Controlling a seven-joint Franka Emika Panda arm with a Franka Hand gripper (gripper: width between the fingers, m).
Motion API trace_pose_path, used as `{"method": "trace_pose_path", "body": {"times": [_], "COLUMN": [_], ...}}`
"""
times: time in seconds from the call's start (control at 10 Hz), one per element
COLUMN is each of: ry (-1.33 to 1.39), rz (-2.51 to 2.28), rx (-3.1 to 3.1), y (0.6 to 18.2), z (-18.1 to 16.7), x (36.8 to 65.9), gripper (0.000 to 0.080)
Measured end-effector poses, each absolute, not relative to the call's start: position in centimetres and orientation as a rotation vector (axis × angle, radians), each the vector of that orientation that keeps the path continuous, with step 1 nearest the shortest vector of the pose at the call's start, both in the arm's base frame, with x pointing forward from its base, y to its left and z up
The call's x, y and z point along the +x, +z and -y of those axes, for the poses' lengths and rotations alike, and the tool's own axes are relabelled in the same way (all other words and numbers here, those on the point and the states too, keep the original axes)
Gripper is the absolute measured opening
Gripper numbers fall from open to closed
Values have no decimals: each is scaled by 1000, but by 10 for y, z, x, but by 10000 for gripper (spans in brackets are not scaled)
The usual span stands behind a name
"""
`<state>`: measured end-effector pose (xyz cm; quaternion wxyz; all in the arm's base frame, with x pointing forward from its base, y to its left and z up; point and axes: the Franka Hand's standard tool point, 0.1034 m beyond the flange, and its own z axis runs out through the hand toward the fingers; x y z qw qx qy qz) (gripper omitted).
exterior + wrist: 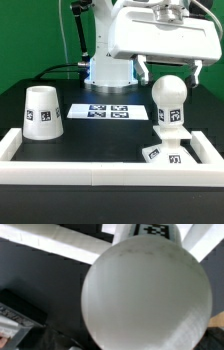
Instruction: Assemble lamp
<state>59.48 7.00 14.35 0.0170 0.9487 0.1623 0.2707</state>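
The ball-shaped bulb (170,97) stands upright on the small square tagged base (166,153) near the exterior view's right, close to the front rail. My gripper (170,72) hangs just above the bulb's top. Its two dark fingers (143,69) stand wide apart on either side, so it is open and holds nothing. In the wrist view the bulb (145,297) fills most of the picture, with a tag of its neck (153,231) beyond it, and my fingertips do not show. The conical shade (42,110) stands wide end down at the exterior view's left.
A white rail frame (100,170) runs along the front and both sides of the black table; it also shows in the wrist view (60,249). The marker board (105,111) lies flat at the middle back. The arm's base (105,70) stands behind it.
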Motion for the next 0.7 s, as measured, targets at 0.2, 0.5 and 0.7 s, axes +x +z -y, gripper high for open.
{"method": "trace_pose_path", "body": {"times": [0.2,0.5,0.7], "ry": [825,473,273], "rz": [-488,-507,-505], "rx": [2953,3071,3115], "y": [138,130,126], "z": [-62,-73,-78], "x": [594,589,583], "gripper": [698,698,698]}}
